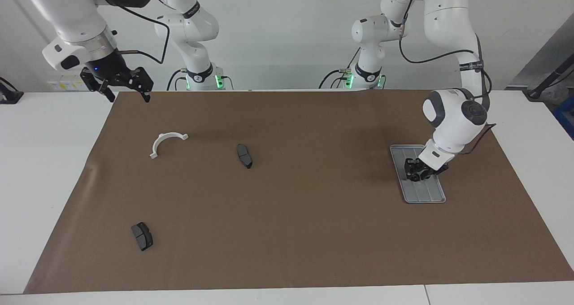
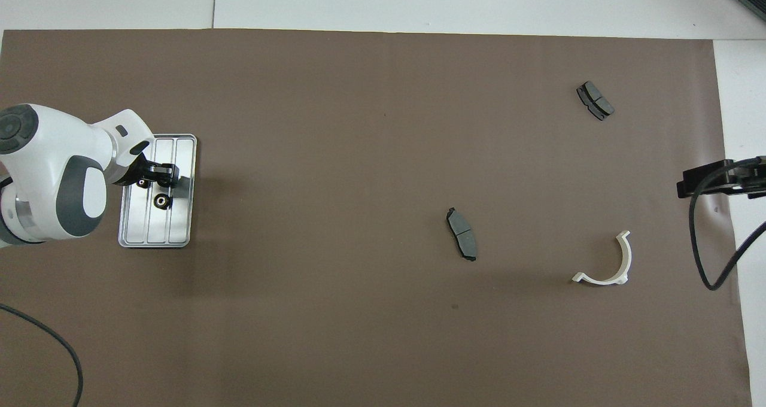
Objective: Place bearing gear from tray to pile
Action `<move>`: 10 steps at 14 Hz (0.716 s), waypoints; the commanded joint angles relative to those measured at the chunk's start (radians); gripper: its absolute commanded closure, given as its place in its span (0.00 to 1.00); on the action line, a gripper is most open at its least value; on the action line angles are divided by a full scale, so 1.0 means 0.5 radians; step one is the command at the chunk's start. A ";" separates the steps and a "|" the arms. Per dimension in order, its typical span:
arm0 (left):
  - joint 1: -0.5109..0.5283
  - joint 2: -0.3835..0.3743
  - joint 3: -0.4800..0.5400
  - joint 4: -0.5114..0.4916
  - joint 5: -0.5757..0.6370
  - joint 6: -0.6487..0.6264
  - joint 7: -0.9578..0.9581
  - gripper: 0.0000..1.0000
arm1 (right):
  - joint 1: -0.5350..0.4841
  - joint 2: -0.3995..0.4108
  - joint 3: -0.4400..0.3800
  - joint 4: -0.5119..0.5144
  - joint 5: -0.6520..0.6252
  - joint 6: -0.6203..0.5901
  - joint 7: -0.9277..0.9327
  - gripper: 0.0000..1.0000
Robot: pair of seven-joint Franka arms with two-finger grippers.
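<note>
My left gripper (image 1: pixel 419 172) is down in the ridged silver-grey metal tray (image 2: pixel 179 227) over the small black ring gears (image 2: pixel 160 201), grip state unreadable; pick step, next needs a firm clench and lift; right gripper (image 1: pixel 120 83) waits.

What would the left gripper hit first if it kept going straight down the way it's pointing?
Most likely a small black gear lying in the tray: the left gripper points down right above it. If it misses the gear, the tray floor comes next.

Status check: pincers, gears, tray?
Left pincer low over tray, at two black gears. Right pincer waits raised at mat corner. No pile visible.
</note>
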 commanded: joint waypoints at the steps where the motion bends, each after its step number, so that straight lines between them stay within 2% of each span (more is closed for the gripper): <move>1: 0.016 -0.054 -0.006 -0.073 0.024 0.049 0.019 0.57 | 0.000 -0.022 0.001 -0.016 0.030 0.001 0.023 0.00; 4: 0.013 -0.054 -0.006 -0.080 0.024 0.052 0.013 0.60 | 0.000 -0.022 0.001 -0.016 0.030 0.001 0.023 0.00; 10: 0.013 -0.036 -0.006 -0.083 0.024 0.120 0.010 0.60 | 0.000 -0.022 -0.002 -0.016 0.030 0.001 0.023 0.00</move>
